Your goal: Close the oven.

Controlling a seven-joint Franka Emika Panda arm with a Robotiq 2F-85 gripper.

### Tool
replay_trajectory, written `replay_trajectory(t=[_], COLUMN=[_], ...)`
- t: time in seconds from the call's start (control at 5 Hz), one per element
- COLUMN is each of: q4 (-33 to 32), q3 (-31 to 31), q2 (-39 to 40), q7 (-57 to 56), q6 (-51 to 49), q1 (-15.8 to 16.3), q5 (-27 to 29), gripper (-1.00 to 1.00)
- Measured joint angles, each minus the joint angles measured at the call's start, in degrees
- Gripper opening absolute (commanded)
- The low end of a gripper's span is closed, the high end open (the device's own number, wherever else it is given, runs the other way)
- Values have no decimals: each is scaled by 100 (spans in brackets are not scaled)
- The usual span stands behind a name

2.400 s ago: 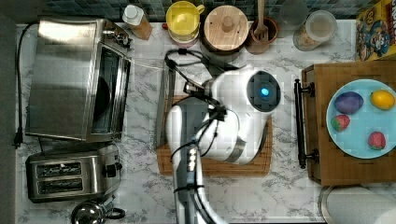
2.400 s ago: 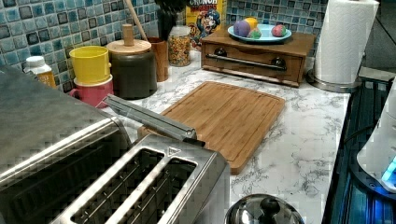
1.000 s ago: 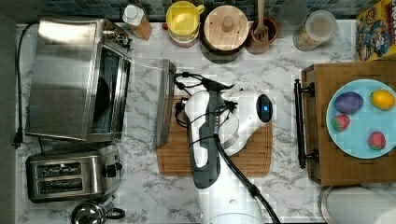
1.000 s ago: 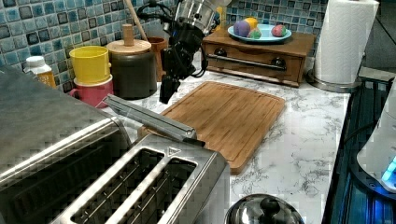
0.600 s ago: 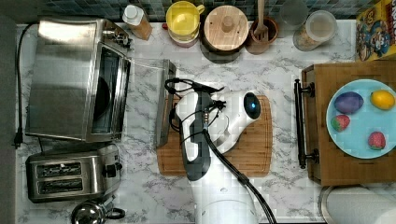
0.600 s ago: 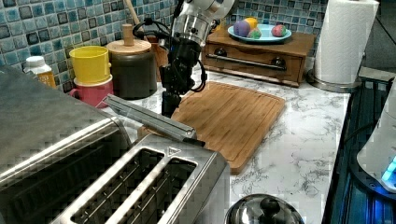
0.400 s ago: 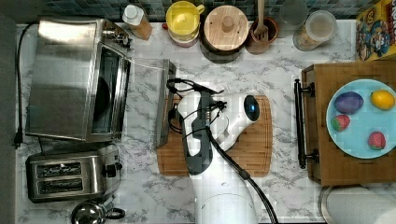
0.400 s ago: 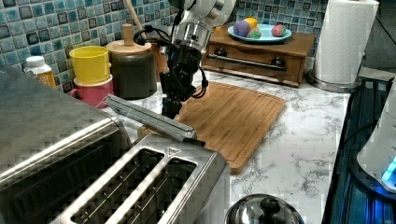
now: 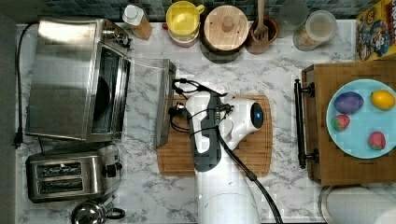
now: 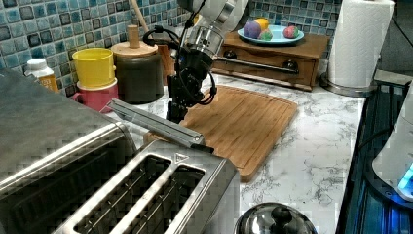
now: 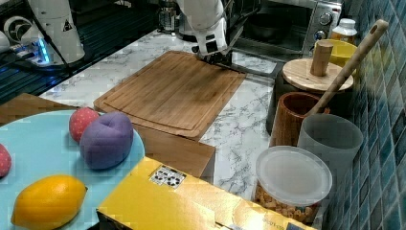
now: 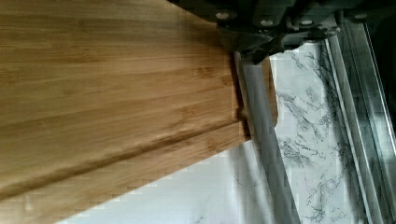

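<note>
Top view: the oven sits at the marble bench's left end, its glass door folded flat toward the cutting board, with the gripper at the door's outer edge. Left view: the gripper points down just behind the door's handle bar. Right view: the gripper hangs at the cutting board's far edge before the oven. Wrist view: the handle bar runs along the board's edge beneath the gripper body; whether the fingers are clenched cannot be told.
</note>
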Motion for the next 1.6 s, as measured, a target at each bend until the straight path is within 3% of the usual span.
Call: replay_trajectory(t=[0.6, 1.0, 1.2, 1.6], q4=[-235, -224, -123, 56], q3=[141, 336, 348, 346], q2=[-171, -401, -266, -87], q7=[-218, -515, -492, -487], q6=[62, 229, 182, 76], q1=[-160, -134, -122, -125], q5=[582, 498, 173, 95], gripper=[-100, -100, -100, -100])
